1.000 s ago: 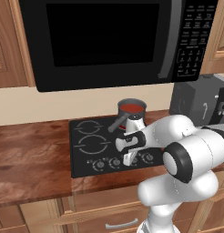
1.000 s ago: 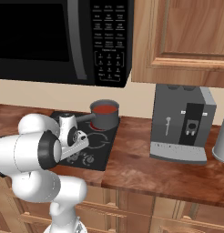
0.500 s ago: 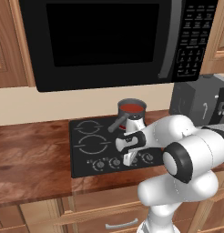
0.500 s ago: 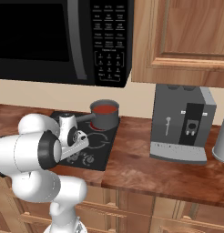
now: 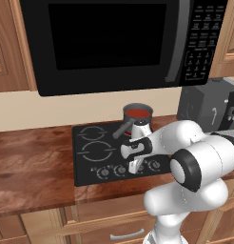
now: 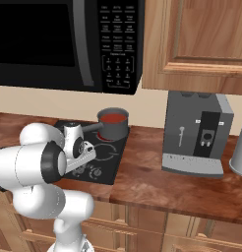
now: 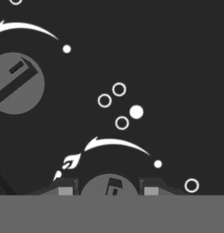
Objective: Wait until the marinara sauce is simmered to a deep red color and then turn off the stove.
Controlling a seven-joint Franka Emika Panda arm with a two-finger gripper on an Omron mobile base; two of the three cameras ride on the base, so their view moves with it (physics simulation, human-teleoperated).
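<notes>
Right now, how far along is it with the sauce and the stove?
Done: the sauce in the pan already looks red. In hand: the end effector is down at the stove's knob row, its fingertips either side of one knob, open around it. Left: whether it has been turned off can't be told.

I count one stove (image 5: 102, 152) with four burner rings and four knobs (image 5: 120, 169) along its six o'clock edge, two of those knobs close under my hand. One saucepan (image 5: 136, 119) of marinara sauce (image 5: 138, 113) sits at one o'clock. One microwave (image 5: 119, 38), one coffee machine (image 6: 196, 133).
</notes>
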